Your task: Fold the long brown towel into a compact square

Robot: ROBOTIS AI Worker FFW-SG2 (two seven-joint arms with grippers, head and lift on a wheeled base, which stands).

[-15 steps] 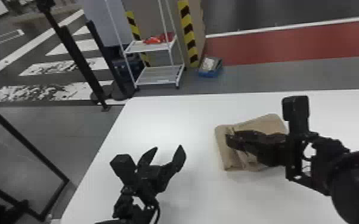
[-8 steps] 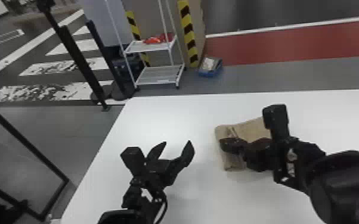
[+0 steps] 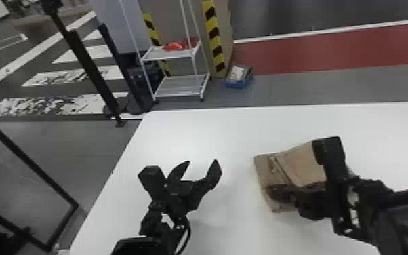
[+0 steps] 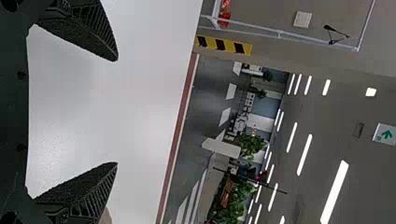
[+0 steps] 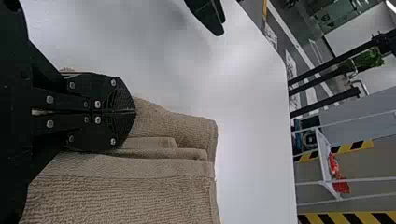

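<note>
One white table spreads widest. Beyond it stands one white metal rack with two shelves visible. One brown terry towel, folded in layers, lies on the table beneath the right gripper, whose two fingers are together, seemingly just above or against the cloth. The left gripper has its two fingers spread apart, beside the towel.
</note>
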